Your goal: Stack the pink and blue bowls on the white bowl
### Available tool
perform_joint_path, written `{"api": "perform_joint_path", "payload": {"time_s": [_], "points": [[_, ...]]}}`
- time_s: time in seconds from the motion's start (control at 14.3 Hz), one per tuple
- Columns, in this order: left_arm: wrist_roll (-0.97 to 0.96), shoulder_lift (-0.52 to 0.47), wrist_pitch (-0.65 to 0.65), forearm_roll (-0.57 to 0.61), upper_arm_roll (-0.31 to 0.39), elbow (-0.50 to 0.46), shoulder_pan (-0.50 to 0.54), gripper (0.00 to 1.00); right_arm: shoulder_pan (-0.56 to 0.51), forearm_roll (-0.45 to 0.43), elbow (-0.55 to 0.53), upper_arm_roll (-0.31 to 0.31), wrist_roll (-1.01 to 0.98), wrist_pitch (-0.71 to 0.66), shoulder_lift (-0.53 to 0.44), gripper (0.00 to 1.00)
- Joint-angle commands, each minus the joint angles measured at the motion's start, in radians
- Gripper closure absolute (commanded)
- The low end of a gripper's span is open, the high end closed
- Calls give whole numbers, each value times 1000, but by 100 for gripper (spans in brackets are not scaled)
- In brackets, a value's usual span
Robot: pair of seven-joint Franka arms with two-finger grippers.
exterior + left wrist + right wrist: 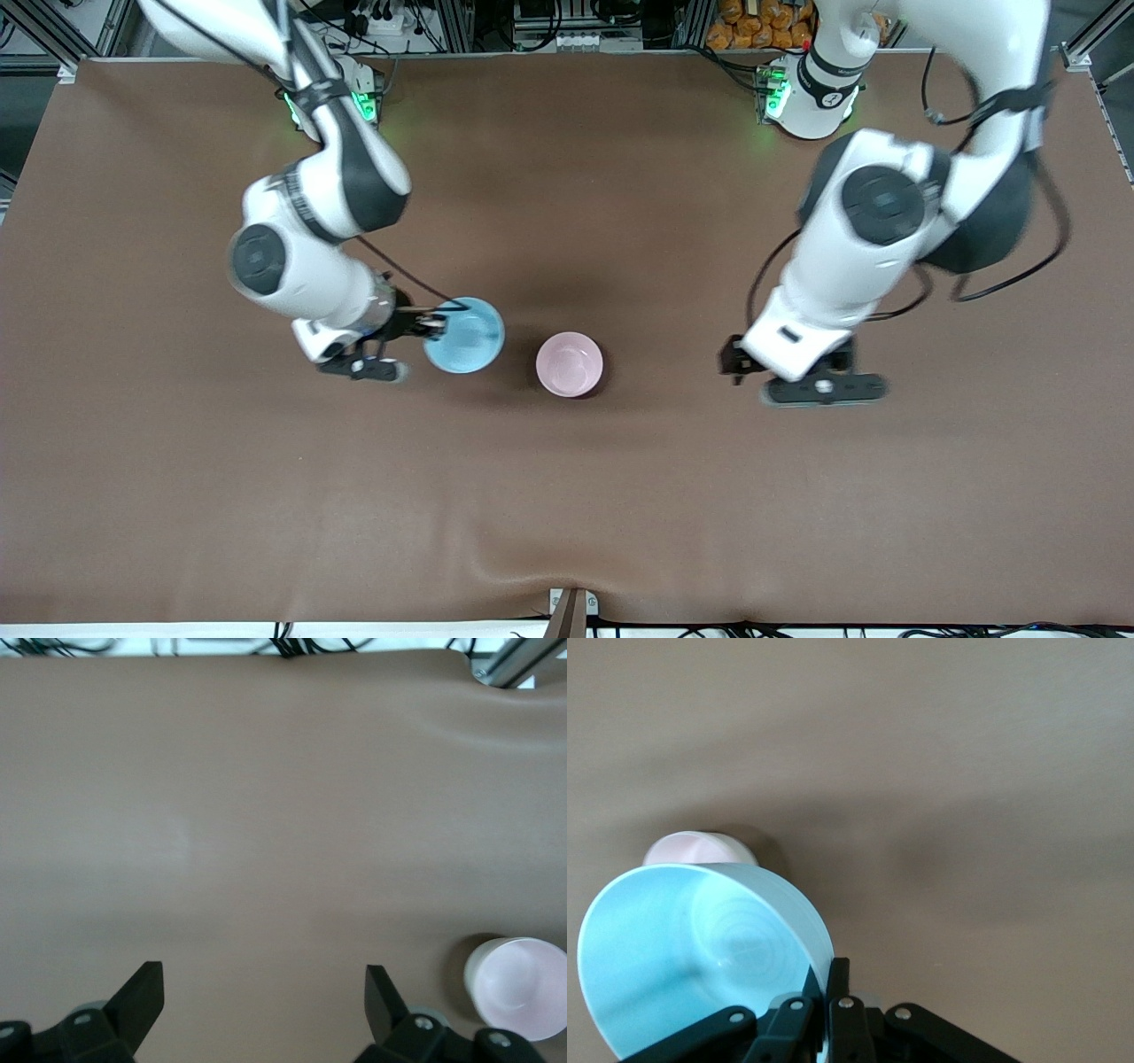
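Pink bowl [570, 363] sits mid-table, just beside my blue bowl [465, 335] toward the left arm's end. Right gripper [431, 323] is clamped on the blue rim, so that's my direction. Left gripper [815, 377] moves spread open, well apart. Can't spot a white bowl.

Front view: right hand [431, 324] fingertips were visible at blue bowl [464, 335] rim. Left hand [824, 388] fingers hidden under its own wrist body. White bowl couldn't be made out under pink bowl [570, 363].

Right wrist view: blue bowl cut off at frame edge; pink bowl mostly hidden by it.

Left wrist view: pink bowl clipped at frame edge; finger bases cut off.
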Motion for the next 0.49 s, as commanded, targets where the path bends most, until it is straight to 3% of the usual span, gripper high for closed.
{"api": "perform_joint_path", "payload": {"time_s": [0.0,0.21,0.42], "points": [[64,-86,-74,10,-8,-21,44,0,74,20,11,-14,95,83,47,100],[119,-166,-180,-88,-17,-35,118,0,131,21,19,-14,145,147,98,100],[179,-256,-256,-149,-18,-93,175,0,146,21,104,-14,169,154,179,100]]}}
